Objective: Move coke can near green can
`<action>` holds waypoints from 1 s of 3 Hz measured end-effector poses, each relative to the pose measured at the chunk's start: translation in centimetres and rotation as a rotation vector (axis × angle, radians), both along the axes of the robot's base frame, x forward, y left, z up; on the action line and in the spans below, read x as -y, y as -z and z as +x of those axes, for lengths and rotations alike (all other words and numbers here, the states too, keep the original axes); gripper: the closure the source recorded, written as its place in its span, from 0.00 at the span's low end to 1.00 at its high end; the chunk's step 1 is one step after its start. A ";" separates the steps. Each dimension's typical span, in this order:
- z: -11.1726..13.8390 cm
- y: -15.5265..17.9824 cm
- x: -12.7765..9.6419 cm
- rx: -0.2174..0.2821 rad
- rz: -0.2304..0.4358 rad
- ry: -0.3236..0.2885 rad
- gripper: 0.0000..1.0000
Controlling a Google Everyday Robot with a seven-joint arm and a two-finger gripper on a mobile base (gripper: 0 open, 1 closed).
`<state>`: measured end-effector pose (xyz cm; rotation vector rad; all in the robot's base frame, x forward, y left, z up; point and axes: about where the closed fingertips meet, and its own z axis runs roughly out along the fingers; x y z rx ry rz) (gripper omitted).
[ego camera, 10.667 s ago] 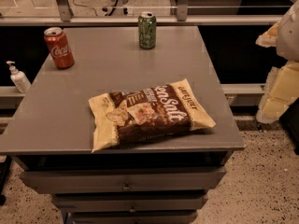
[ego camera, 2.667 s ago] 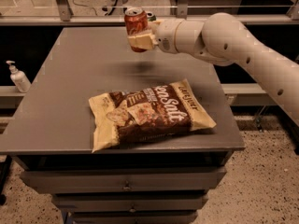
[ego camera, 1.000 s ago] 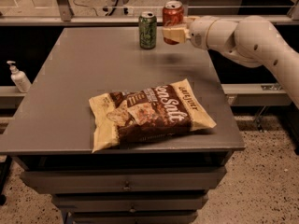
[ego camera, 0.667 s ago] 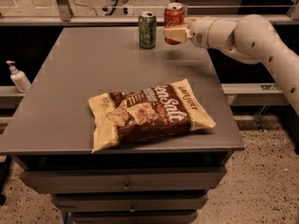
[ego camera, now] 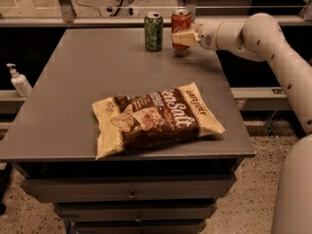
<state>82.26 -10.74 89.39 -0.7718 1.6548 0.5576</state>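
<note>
The red coke can point(ego camera: 181, 22) is held upright just above the grey table point(ego camera: 73, 91) near its far edge, just right of the dark green can point(ego camera: 153, 31), a small gap between them. My gripper point(ego camera: 181, 38) reaches in from the right and is shut on the coke can's lower half. The can's base shows below the fingers, just clear of the table. The green can stands free and upright.
A brown and cream chip bag point(ego camera: 153, 118) lies at the table's front centre. A white pump bottle point(ego camera: 19, 81) stands on a ledge left of the table. My white arm point(ego camera: 273, 48) spans the right side. Drawers sit under the table front.
The coke can, held in my gripper, has moved from the table's left side to just right of the green can. The green can and chip bag have not moved.
</note>
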 end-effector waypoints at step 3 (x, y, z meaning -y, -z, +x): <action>0.9 2.0 -2.6 0.007 0.096 -0.102 0.61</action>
